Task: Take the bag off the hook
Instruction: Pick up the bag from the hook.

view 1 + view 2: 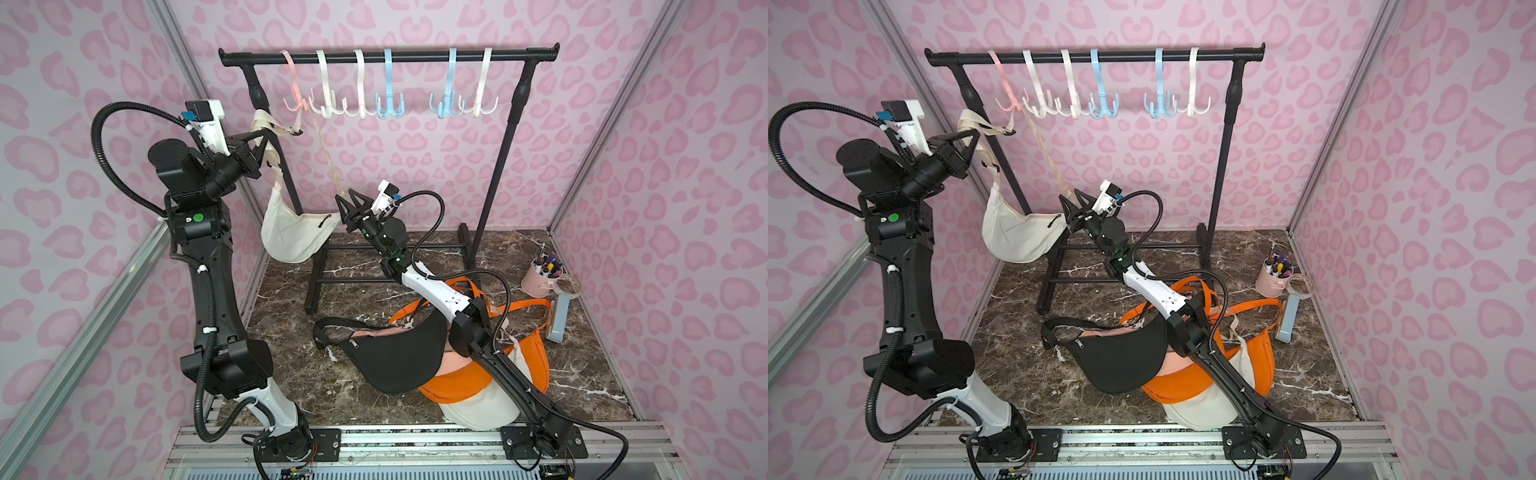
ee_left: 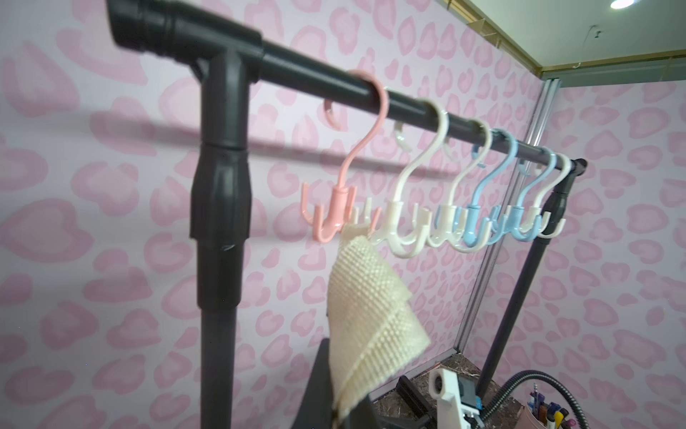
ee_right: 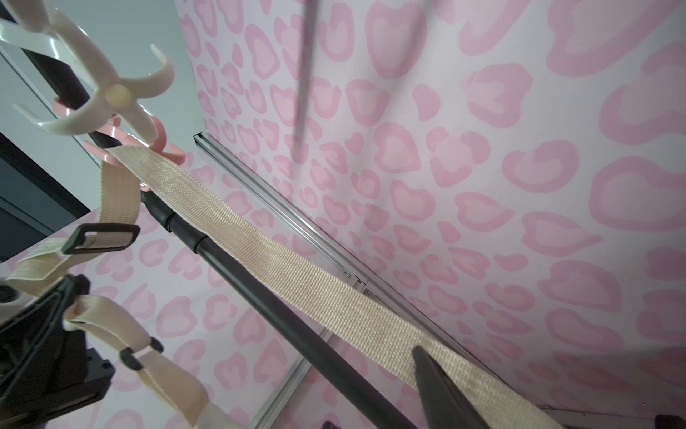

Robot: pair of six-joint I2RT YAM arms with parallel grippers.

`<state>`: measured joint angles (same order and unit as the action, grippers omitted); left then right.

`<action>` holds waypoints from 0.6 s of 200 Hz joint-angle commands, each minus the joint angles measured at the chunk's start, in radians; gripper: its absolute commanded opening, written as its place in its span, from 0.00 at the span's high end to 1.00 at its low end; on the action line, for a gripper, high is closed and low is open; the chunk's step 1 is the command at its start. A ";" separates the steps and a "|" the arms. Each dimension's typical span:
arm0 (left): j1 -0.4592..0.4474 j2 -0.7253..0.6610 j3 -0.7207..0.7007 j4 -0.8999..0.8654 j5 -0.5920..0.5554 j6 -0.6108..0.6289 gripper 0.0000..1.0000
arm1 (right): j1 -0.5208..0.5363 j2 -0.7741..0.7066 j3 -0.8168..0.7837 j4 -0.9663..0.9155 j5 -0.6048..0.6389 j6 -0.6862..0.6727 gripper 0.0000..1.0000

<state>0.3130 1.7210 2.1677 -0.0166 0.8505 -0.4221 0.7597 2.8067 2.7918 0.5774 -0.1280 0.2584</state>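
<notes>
A cream crescent bag [image 1: 291, 232] [image 1: 1017, 237] hangs in front of the rack's left post. Its beige strap [image 2: 371, 315] [image 3: 297, 271] is looped over the pink hook [image 1: 295, 104] [image 1: 1009, 104] [image 2: 334, 208] [image 3: 163, 145], the leftmost on the rail. My left gripper [image 1: 259, 139] [image 1: 971, 137] [image 2: 345, 405] is raised beside the post and shut on the strap's left run. My right gripper [image 1: 347, 199] [image 1: 1070, 203] [image 3: 371, 386] sits lower, at the bag's right end. Its jaws stand apart, and the strap's long run rests against one finger [image 3: 438, 390].
The black rack's rail [image 1: 390, 56] carries several more white and blue hooks. A black bag [image 1: 395, 357] and an orange bag [image 1: 457, 386] lie piled on the marble floor under my right arm. A pink cup of pens [image 1: 540, 278] stands at the right wall.
</notes>
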 commanded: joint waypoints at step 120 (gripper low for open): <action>-0.090 0.130 0.372 0.132 -0.256 -0.350 0.96 | 0.026 -0.038 -0.048 0.009 -0.038 0.096 0.44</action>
<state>0.2543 1.8374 2.5080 0.0010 0.6903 -0.6716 0.7834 2.7804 2.7575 0.5686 -0.1593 0.3473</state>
